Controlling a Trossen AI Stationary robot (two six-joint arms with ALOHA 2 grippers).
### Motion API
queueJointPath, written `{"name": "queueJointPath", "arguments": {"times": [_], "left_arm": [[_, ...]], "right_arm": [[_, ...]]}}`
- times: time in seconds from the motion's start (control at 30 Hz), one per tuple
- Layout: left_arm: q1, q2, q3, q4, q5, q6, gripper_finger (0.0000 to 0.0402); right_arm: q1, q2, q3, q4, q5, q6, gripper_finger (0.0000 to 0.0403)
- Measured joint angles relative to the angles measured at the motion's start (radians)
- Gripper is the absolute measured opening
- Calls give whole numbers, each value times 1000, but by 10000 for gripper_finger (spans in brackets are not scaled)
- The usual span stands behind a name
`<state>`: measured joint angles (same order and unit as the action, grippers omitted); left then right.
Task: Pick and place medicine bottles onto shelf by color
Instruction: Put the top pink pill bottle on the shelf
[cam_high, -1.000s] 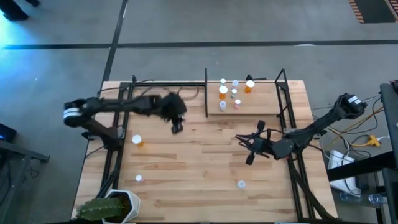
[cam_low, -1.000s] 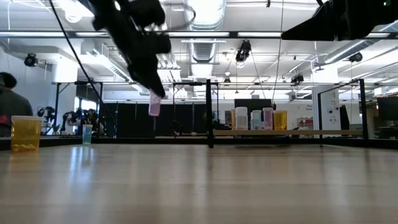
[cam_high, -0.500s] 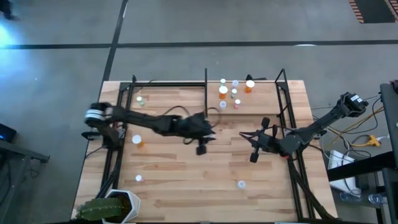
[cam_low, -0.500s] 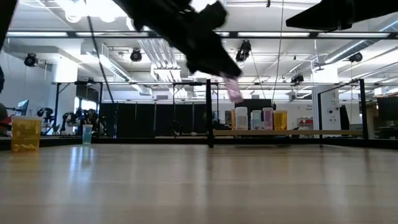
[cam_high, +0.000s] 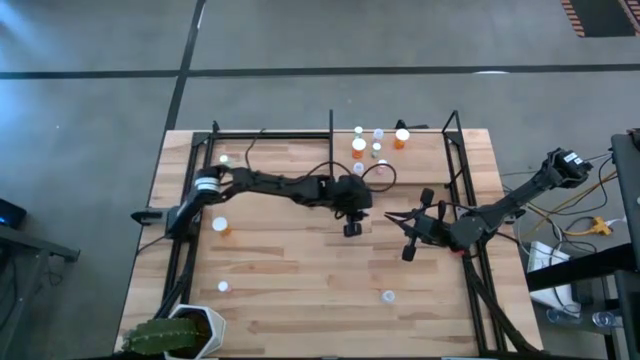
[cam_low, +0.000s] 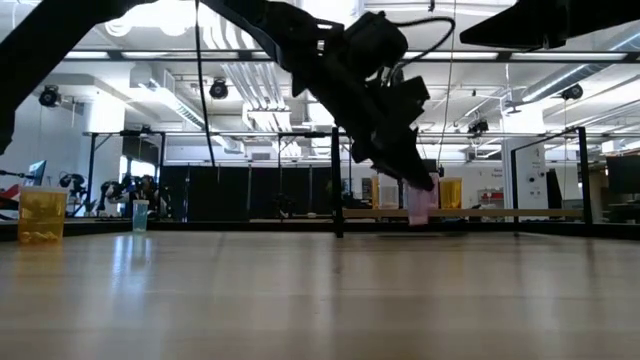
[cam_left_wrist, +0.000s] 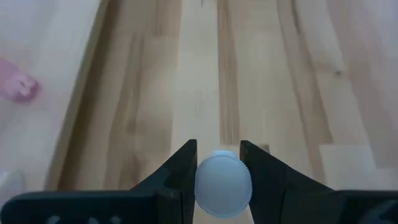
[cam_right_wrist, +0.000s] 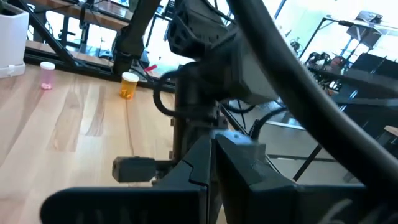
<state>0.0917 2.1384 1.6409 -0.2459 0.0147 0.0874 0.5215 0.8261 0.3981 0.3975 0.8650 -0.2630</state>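
High view: the left gripper (cam_high: 353, 228) reaches to frame centre, just below the shelf (cam_high: 420, 170). Low view: it holds a pink, translucent bottle (cam_low: 420, 205) above the tabletop (cam_low: 320, 300). Left wrist view: its fingers (cam_left_wrist: 180, 171) clamp the bottle's white round cap. Right gripper (cam_high: 405, 252), right of centre, is closed and empty.

Bright overhead ceiling lights (cam_low: 140, 15), glare; wrist view blurry.

Light wooden table (cam_high: 300, 270) with black rod frame. Cluster of white-capped medicine bottles (cam_high: 375, 148) standing on shelf section (cam_high: 425, 165) at far edge, right of black divider bar (cam_high: 331, 150). Loose orange bottle (cam_high: 221, 226) near left side, small bottles (cam_high: 388, 296) toward near edge, potted green plant (cam_high: 175, 335) at near-left corner.
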Motion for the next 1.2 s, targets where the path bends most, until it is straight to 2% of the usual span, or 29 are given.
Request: {"name": "queueJointPath", "arguments": {"times": [0.37,0.73,0.93,1.07,1.2], "left_arm": [[7,2,-27,-2,4,-1,117],[7,-7,-14,-6,4,-2,125],[7,-19,-14,-9,4,-2,165],[6,-61,-16,-35,4,40,197],[-8,-184,-32,-74,3,85,207]], "right_arm": [[0,1,-1,4,0,1,12],[0,1,-1,3,0,-3,12],[0,1,-1,1,0,-10,12],[0,1,-1,2,0,-10,12],[-1,1,-1,2,0,20,12]]}}
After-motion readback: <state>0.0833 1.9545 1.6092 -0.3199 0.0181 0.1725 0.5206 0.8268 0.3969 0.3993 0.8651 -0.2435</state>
